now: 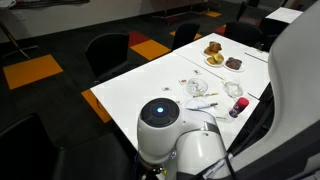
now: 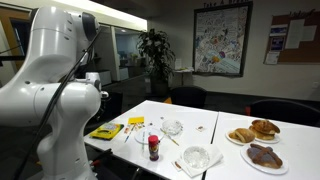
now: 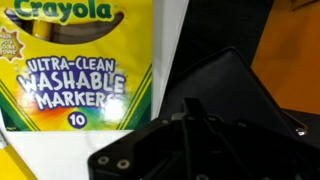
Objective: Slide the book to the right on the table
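Note:
The book [image 3: 75,65] fills the upper left of the wrist view: a flat green and yellow cover printed "Crayola Ultra-Clean Washable Markers". It lies at the edge of the white table [image 3: 165,60]. In an exterior view it is a small flat yellow-green shape [image 2: 105,131] at the table's [image 2: 200,125] near left corner, under the arm. My gripper [image 3: 192,108] is a dark shape at the bottom of the wrist view. Its fingers seem pressed together, empty, above and beside the book. The robot body hides the book in the exterior view of the long table [image 1: 140,90].
Three plates of pastries [image 2: 255,131] [image 1: 214,48], a clear bowl [image 2: 196,158], a red-capped bottle [image 2: 153,147] [image 1: 238,106] and small items stand further along the table. Black chairs [image 1: 108,55] [image 3: 240,85] surround it on orange and dark carpet [image 3: 290,50].

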Motion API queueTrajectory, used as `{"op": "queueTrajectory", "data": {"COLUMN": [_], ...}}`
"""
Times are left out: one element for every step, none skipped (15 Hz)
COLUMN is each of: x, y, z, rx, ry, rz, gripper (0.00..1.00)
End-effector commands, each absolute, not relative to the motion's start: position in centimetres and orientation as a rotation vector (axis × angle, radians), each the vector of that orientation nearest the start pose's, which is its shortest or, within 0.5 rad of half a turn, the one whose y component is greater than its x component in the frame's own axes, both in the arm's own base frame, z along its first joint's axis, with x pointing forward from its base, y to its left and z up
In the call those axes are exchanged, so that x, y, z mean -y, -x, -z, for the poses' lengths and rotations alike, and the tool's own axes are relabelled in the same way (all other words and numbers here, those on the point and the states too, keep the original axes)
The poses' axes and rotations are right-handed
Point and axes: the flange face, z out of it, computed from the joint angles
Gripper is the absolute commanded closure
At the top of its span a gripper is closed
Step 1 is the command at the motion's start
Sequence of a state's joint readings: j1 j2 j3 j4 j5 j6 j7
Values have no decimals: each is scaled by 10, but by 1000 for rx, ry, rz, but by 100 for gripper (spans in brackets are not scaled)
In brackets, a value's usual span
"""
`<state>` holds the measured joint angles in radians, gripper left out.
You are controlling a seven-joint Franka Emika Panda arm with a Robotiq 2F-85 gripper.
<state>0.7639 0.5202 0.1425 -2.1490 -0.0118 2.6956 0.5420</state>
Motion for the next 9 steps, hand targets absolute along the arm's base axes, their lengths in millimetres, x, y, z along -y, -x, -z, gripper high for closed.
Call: {"op": "queueTrajectory", "data": {"x": [-436, -434, -430, -426, -423, -421, -418, -416, -413], "y": [-339, -337, -335, -334, -332, -331, -331, -330, -329], "z": [-153, -150, -146, -143, -140, -136, -133, -128, -126], "rx": [514, 504, 494, 488, 482, 482, 483, 488, 491], "ry": [2977, 2977, 2977, 2977, 2974, 2974, 2972, 2968, 2966], "rz": [-45, -56, -68, -74, -79, -88, -99, -111, -121], "gripper": [100, 100, 100, 100, 100, 100, 100, 100, 100]}}
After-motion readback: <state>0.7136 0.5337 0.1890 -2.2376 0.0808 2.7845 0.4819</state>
